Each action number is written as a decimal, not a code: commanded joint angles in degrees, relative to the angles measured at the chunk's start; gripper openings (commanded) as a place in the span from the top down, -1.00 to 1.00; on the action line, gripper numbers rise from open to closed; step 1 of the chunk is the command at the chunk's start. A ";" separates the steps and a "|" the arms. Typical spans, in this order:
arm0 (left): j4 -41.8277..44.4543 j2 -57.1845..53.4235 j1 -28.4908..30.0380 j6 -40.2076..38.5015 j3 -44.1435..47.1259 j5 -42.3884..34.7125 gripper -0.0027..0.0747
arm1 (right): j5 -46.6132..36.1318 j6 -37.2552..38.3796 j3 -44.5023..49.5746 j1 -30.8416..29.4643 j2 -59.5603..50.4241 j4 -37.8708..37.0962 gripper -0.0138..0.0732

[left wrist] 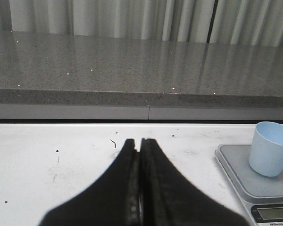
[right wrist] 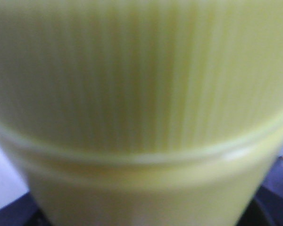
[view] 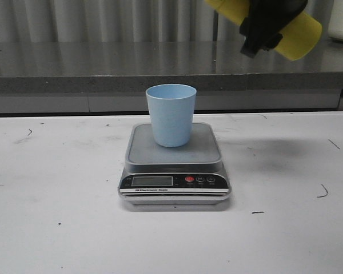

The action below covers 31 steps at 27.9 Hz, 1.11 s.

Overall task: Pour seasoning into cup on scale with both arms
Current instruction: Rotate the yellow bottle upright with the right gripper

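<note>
Scale (view: 174, 171) sits mid-bench (view: 57, 217), black panel at the near edge, with the cup (view: 171, 114) upright on its platform, toward the far side. Left tool (left wrist: 140, 188) has its fingers pressed together, empty, low over the bench left of the scale — seen in the left wrist view only. Up high, far right of the cup, the right tool (view: 268, 25) is clamped on the seasoning (view: 300, 37) — bottle tilted, almost lying sideways. Right wrist view is filled by blurred ribbed yellow plastic.

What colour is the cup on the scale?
Pale blue cup, plain, clearest in the front view.
</note>
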 commanded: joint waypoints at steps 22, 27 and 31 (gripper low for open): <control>0.30 0.67 -0.02 -0.38 -1.50 -4.87 0.98 | -24.71 43.00 18.77 -17.55 -11.12 -13.65 0.10; 0.30 0.67 -0.02 -0.38 -1.50 -4.87 0.98 | -24.81 45.05 20.63 -17.66 -11.12 -14.82 0.17; 0.30 0.67 -0.02 -0.38 -1.50 -4.87 0.98 | -24.29 45.05 21.15 -17.66 -10.35 -15.53 0.18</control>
